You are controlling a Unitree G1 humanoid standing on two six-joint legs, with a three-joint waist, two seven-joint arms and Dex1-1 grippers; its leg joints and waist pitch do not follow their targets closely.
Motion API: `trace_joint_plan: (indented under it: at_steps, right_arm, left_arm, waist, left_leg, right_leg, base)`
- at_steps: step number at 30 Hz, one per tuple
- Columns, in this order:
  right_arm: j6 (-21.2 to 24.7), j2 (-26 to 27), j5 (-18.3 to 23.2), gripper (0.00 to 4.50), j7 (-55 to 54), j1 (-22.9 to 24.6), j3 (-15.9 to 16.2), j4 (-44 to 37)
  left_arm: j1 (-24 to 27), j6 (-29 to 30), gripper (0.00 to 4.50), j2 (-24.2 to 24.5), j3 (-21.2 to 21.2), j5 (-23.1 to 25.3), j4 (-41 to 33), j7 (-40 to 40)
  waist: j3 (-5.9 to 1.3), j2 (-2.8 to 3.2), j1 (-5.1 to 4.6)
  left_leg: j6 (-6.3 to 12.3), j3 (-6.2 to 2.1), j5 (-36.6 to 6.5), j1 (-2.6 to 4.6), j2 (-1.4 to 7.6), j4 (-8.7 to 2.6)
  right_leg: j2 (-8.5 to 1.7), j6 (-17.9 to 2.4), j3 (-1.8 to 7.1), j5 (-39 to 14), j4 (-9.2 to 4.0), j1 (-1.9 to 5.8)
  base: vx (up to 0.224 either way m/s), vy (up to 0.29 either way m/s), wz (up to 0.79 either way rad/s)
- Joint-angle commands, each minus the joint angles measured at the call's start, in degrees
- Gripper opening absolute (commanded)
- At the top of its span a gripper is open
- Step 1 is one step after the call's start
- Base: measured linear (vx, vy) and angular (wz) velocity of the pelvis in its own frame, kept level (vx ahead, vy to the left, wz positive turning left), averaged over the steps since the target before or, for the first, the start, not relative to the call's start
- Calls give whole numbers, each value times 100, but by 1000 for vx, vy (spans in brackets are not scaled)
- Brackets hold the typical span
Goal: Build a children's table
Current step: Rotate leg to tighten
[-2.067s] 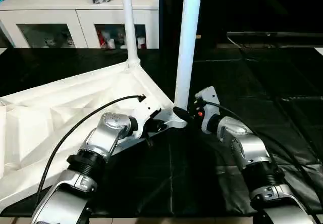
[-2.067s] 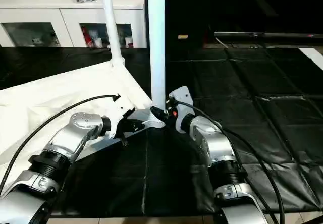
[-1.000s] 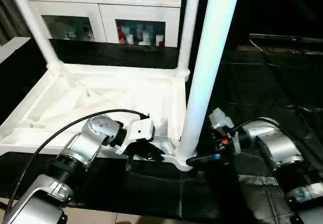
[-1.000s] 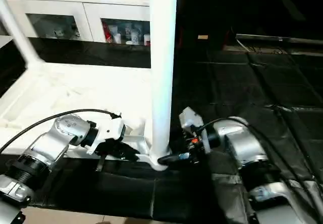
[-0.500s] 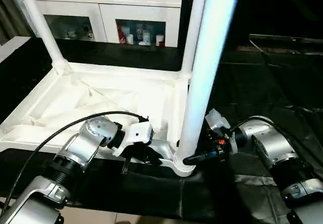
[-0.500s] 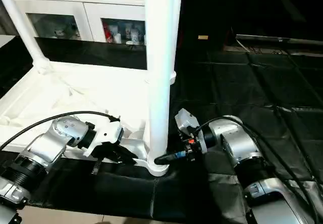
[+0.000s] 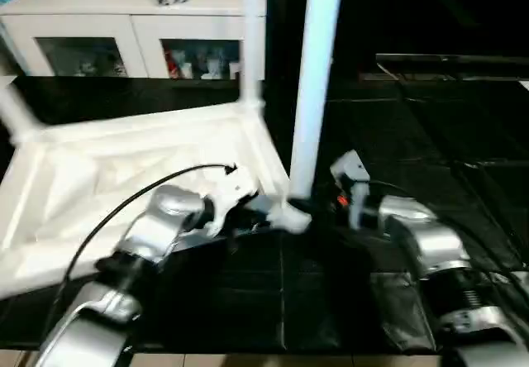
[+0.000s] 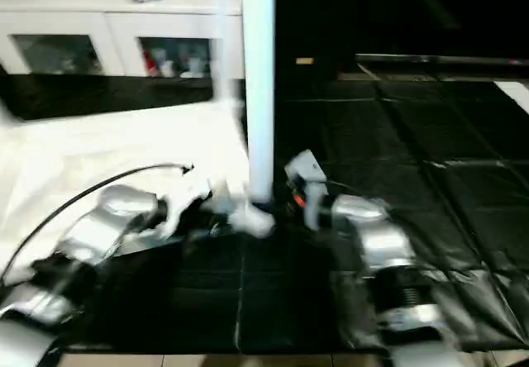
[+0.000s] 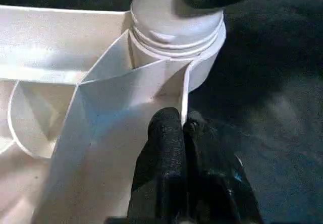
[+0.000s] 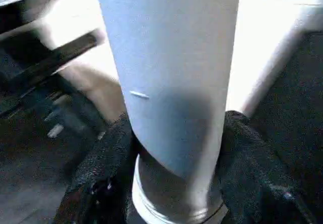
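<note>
The white children's table lies upside down, its ribbed top on the black floor mat. A near leg stands in the corner socket closest to me, with another leg at the far corner and a third at the left. My left gripper is shut on the thin rim wall just beside that socket. My right gripper holds the base of the near leg, one finger pressed on each side.
A white cabinet with glass doors runs along the back left. The black mat spreads to the right of the table, up to a dark ledge at the back right.
My right fingers have closed in around the base of the near leg. The head view has swung, so the whole picture has shifted. The left grip on the rim is unchanged.
</note>
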Motion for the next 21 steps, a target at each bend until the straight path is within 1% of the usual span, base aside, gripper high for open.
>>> trace_joint_plan:
  at_steps: [1, 2, 3, 4, 6, 7, 8, 9, 10, 11, 12, 14, 15, 16, 17, 18, 19, 20, 21]
  right_arm:
    - [403, 773, -22, 199, -619, -58, 468, 327]
    - [418, 880, 5, 199, -778, -121, 424, 409]
    - [418, 901, 13, 199, -806, -134, 415, 426]
    - [394, 1045, 81, 199, -919, -202, 326, 467]
    - [332, 1126, 181, 199, -901, -230, 251, 449]
    - [307, 1153, 182, 268, -887, -221, 234, 413]
    - [293, 1164, 145, 268, -885, -201, 235, 377]
    - [293, 1164, 145, 268, -885, -201, 235, 377]
    - [202, 1077, 29, 275, -787, -118, 295, 289]
    - [199, 1072, 24, 289, -782, -114, 298, 284]
    - [109, 918, 31, 305, -601, -29, 327, 186]
    - [80, 857, 52, 318, -526, -1, 324, 150]
    - [47, 783, 57, 325, -452, 14, 311, 140]
    - [-54, 589, 60, 350, -243, 47, 285, 115]
    - [-99, 438, 77, 350, -70, 71, 264, 85]
    - [-142, 268, 128, 358, 159, 95, 231, 41]
    - [-167, 154, 167, 361, 339, 112, 197, 4]
    - [-218, -16, 233, 365, 624, 136, 162, -56]
    - [-236, -68, 254, 376, 713, 143, 151, -75]
  left_arm:
    - [-249, 201, 0, -648, 41, -125, 14, 757]
    - [-281, 249, 0, -732, 92, -122, 38, 892]
    - [-288, 258, 0, -748, 102, -122, 42, 918]
    - [-315, 305, 0, -835, 134, -92, 43, 1029]
    - [-318, 307, 0, -857, 121, -62, 25, 1038]
    - [-310, 310, 0, -855, 114, -55, 13, 1033]
    - [-296, 301, 0, -842, 104, -53, -2, 1016]
    - [-296, 301, 0, -842, 104, -53, -2, 1016]
    - [-235, 222, 0, -774, 108, -47, -53, 973]
    - [-232, 219, 0, -771, 109, -46, -55, 972]
    - [-175, 209, 0, -690, 138, -47, -92, 929]
    - [-157, 218, 0, -657, 146, -46, -99, 911]
    - [-139, 180, 0, -602, 124, -35, -103, 849]
    - [-99, 104, 0, -462, 72, -8, -118, 693]
    - [-70, -5, 0, -355, 23, 10, -133, 545]
    - [-47, -66, 0, -240, -25, 21, -142, 379]
    - [-33, -119, 0, -160, -57, 29, -144, 254]
    - [-19, -324, 0, -38, -118, 46, -128, 44]
    - [-15, -391, 0, -1, -137, 52, -121, -21]
  waist:
    - [-273, -17, 30]
    - [-272, 0, 10]
    - [-273, 0, -5]
    - [-280, 8, -11]
    - [-287, -4, -10]
    - [-290, -4, -2]
    - [-291, -19, 1]
    - [-292, -10, 8]
    - [-292, -20, 6]
    - [-285, -23, 18]
    - [-286, -33, 19]
    - [-292, -32, 37]
    - [-291, -23, 46]
    - [-290, -16, 46]
    - [-303, -8, 56]
    - [-311, -28, 58]
    - [-315, -8, 63]
    - [-320, -14, 60]
    - [-344, -12, 82]
  left_leg:
    - [35, 78, -1524, -99, -121, -431]
    - [38, 66, -1561, -103, -119, -441]
    - [42, 66, -1601, -97, -116, -442]
    - [66, 68, -1663, -86, -114, -439]
    - [121, 72, -1665, -97, -107, -443]
    - [151, 74, -1630, -99, -100, -445]
    - [167, 79, -1607, -101, -100, -442]
    - [190, 84, -1555, -106, -105, -443]
    - [204, 88, -1534, -111, -105, -445]
    - [212, 92, -1506, -105, -105, -448]
    - [215, 95, -1497, -101, -102, -448]
    - [237, 97, -1422, -114, -102, -446]
    - [240, 94, -1369, -116, -95, -452]
    - [237, 89, -1391, -118, -90, -457]
    - [260, 87, -1392, -112, -82, -452]
    - [292, 93, -1341, -120, -81, -441]
    - [330, 98, -1245, -122, -67, -434]
    - [342, 97, -1190, -127, -69, -430]
    - [404, 100, -1055, -120, -70, -407]
  right_leg:
    - [-168, -715, 127, -2678, -579, 305]
    - [-162, -711, 119, -2657, -579, 305]
    - [-160, -720, 118, -2641, -582, 298]
    - [-156, -757, 120, -2547, -582, 291]
    - [-158, -821, 128, -2358, -580, 296]
    - [-156, -873, 134, -2203, -566, 303]
    - [-154, -894, 136, -2136, -560, 306]
    - [-156, -932, 142, -2046, -551, 313]
    - [-161, -943, 143, -2030, -551, 318]
    - [-161, -929, 142, -2064, -558, 318]
    - [-163, -924, 145, -2079, -561, 313]
    - [-168, -899, 148, -2051, -557, 328]
    - [-167, -929, 152, -1958, -544, 328]
    - [-169, -955, 150, -1929, -542, 333]
    - [-167, -988, 148, -1810, -533, 341]
    - [-166, -1018, 154, -1677, -522, 350]
    - [-174, -1141, 165, -1393, -488, 350]
    - [-170, -1184, 160, -1285, -476, 357]
    - [-168, -1274, 157, -1028, -451, 368]
  base:
    - [0, 0, 0]
    - [0, 0, 0]
    - [0, 0, 0]
    - [0, 0, 0]
    - [0, 0, 0]
    - [0, 0, 0]
    - [0, 0, 0]
    - [0, 0, 0]
    - [0, 0, 0]
    - [0, 0, 0]
    - [0, 0, 0]
    - [0, 0, 0]
    - [0, 0, 0]
    - [0, 0, 0]
    - [0, 0, 0]
    - [0, 0, 0]
    - [0, 0, 0]
    - [0, 0, 0]
    - [0, 0, 0]
